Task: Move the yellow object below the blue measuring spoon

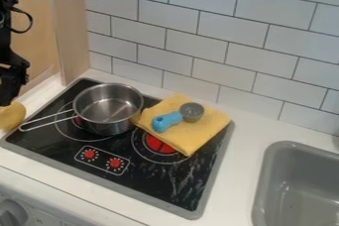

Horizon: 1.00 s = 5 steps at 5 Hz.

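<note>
Grey knob [12, 214] nearest. Yellow object [11, 116] by left corner of hob [155, 183], claw [8, 97] just above: how open, holding anything, can't tell. Grasp stage, likely; next, grip, carry past pan [109, 125], set below blue spoon [167, 121].

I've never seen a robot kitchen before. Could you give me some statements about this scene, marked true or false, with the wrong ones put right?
1. The blue-handled measuring spoon lies on the yellow cloth. True.
2. The metal pot stands on the stovetop. True.
3. The pot is covered with a lid. False: it is open and its inside shows.
4. The cloth lies in the sink. False: it lies on the stovetop, to the right of the pot.
5. The black gripper is at the picture's left edge. True.
</note>
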Tool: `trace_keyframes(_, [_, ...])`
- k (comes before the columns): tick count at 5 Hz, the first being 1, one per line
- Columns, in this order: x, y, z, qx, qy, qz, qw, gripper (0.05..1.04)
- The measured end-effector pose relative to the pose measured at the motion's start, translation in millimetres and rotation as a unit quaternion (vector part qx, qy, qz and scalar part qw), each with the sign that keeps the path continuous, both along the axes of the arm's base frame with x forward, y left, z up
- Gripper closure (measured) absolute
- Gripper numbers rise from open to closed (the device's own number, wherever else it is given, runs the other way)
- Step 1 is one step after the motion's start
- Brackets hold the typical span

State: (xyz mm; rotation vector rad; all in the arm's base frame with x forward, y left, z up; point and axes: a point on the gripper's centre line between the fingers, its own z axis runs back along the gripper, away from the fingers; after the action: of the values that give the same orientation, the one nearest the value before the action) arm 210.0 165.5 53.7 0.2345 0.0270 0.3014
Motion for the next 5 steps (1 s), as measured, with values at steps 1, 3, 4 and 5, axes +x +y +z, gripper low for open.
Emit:
trace_keyframes(1, [4, -5, -7.6, -0.013, -0.021, 0.003, 0.9997, 0.084])
trace_keyframes(3, [4, -10, -21.7, -0.02, -0.002, 0.002, 0.9998, 0.084])
trace_keyframes(4, [4, -12, -26.4, -0.023, 0.004, 0.008, 0.9997, 0.084])
trace_keyframes(5, [14, -11, -28.7, -0.02, -0.029, 0.017, 0.9992, 0.084])
